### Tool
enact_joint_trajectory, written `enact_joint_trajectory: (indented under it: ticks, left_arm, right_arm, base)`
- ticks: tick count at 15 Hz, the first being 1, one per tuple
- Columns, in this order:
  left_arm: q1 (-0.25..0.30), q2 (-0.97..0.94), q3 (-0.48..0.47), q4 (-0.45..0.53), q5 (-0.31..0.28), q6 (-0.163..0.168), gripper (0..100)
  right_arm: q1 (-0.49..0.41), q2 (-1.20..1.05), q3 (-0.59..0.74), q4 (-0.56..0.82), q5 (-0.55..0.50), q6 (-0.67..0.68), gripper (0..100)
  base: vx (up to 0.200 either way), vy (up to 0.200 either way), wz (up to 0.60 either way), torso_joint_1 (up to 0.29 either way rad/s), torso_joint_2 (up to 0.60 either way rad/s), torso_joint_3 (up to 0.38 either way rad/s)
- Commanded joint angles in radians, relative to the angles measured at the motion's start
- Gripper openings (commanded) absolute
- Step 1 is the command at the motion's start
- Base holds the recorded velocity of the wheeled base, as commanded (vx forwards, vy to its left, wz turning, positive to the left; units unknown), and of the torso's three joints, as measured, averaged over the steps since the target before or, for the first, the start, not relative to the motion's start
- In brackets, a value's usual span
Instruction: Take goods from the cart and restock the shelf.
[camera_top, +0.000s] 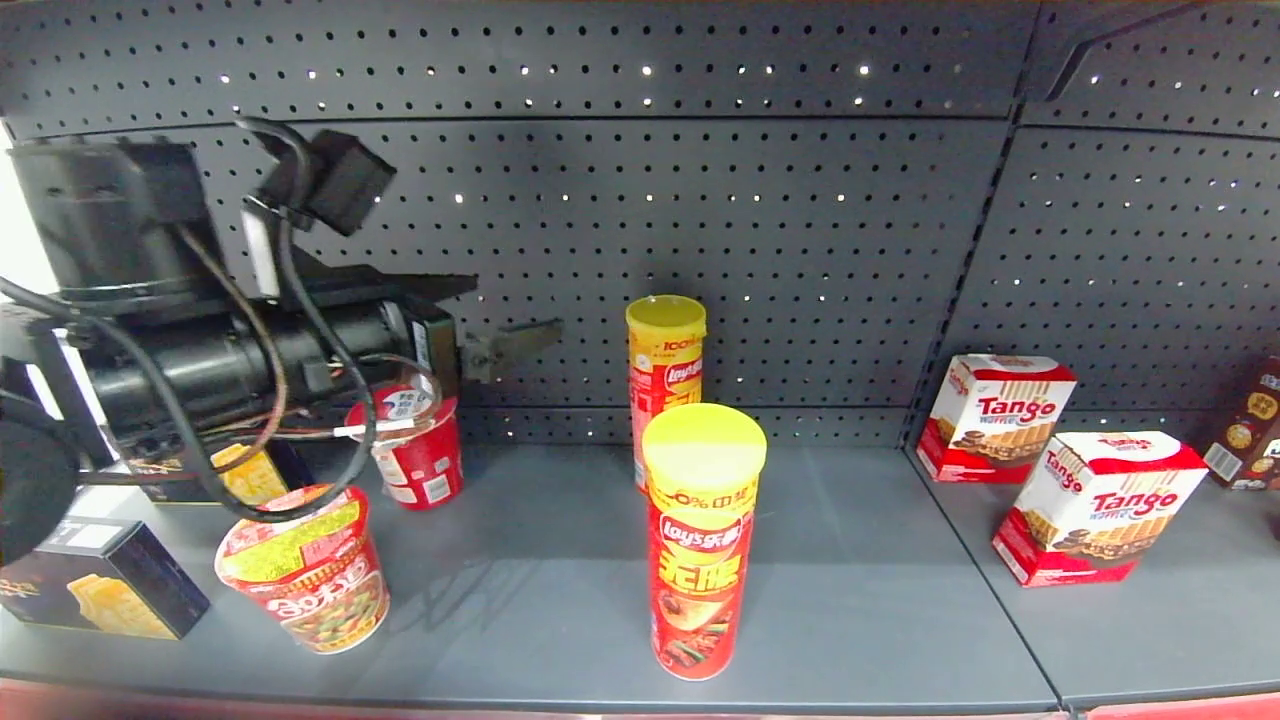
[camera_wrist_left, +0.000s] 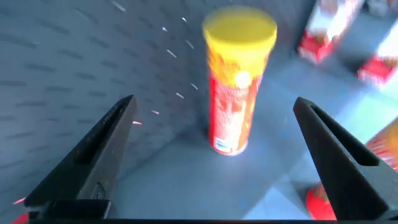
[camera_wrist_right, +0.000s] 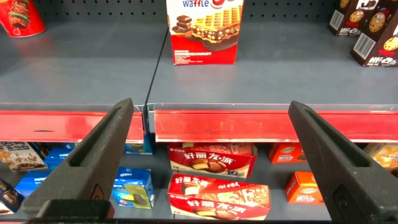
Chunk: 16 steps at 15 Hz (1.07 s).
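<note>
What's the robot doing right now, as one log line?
left gripper: open, empty, facing rear chip can | right gripper: open, empty, facing red shelf edge | front chip can: upright on shelf

Left arm: forearm lies roughly level, and loose black cables loop over the wrist behind the tool. Left tool: jaws spread wide, with both dark wedge-shaped fingers tapering to their tips and closed on nothing. From the head view, one finger juts forward past the wrist housing. Right tool: jaws are likewise wide apart, with the same wedge-shaped fingers level with each other and not gripping.
</note>
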<state>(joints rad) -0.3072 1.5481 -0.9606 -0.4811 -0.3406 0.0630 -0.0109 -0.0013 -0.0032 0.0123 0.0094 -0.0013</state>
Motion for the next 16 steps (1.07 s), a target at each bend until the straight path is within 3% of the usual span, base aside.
enact_joint_trajectory:
  ticks: [1, 5, 7, 9, 10, 11, 13, 14, 16]
  left_arm:
    - [0.046, -0.307, 0.095, 0.022, 0.078, -0.046, 100]
    - [0.16, -0.709, 0.316, 0.125, 0.106, -0.026, 100]
    - [0.189, -0.921, 0.51, 0.145, 0.255, -0.051, 100]
    - [0.221, -1.054, 0.64, 0.194, 0.351, -0.081, 100]
    - [0.243, -1.114, 0.675, 0.223, 0.368, -0.104, 100]
    - [0.272, -1.214, 0.709, 0.325, 0.367, -0.137, 100]
    - [0.293, -1.422, 0.726, 0.616, 0.348, -0.143, 100]
    - [0.298, -1.458, 0.735, 0.665, 0.354, -0.144, 100]
    - [0.313, -1.527, 0.82, 0.665, 0.39, -0.138, 100]
  right_arm:
    - [0.0, 0.001, 0.0, 0.0, 0.0, 0.0, 100]
    - [0.0, 0.001, 0.0, 0.0, 0.0, 0.0, 100]
    - [0.0, 0.001, 0.0, 0.0, 0.0, 0.0, 100]
    - [0.0, 0.001, 0.0, 0.0, 0.0, 0.0, 100]
    - [0.0, 0.001, 0.0, 0.0, 0.0, 0.0, 100]
    - [0.0, 0.001, 0.0, 0.0, 0.0, 0.0, 100]
    - [0.0, 0.001, 0.0, 0.0, 0.0, 0.0, 100]
    - [0.0, 0.001, 0.0, 0.0, 0.0, 0.0, 100]
    - [0.0, 0.001, 0.0, 0.0, 0.0, 0.0, 100]
  base:
    - [0.0, 0.0, 0.0, 0.0, 0.0, 0.0]
    - [0.0, 0.0, 0.0, 0.0, 0.0, 0.0]
    - [0.0, 0.0, 0.0, 0.0, 0.0, 0.0]
    - [0.0, 0.0, 0.0, 0.0, 0.0, 0.0]
    - [0.0, 0.0, 0.0, 0.0, 0.0, 0.0]
    - [0.0, 0.0, 0.0, 0.0, 0.0, 0.0]
    - [0.0, 0.0, 0.0, 0.0, 0.0, 0.0]
    - [0.0, 0.0, 0.0, 0.0, 0.0, 0.0]
    - [0.0, 0.0, 0.0, 0.0, 0.0, 0.0]
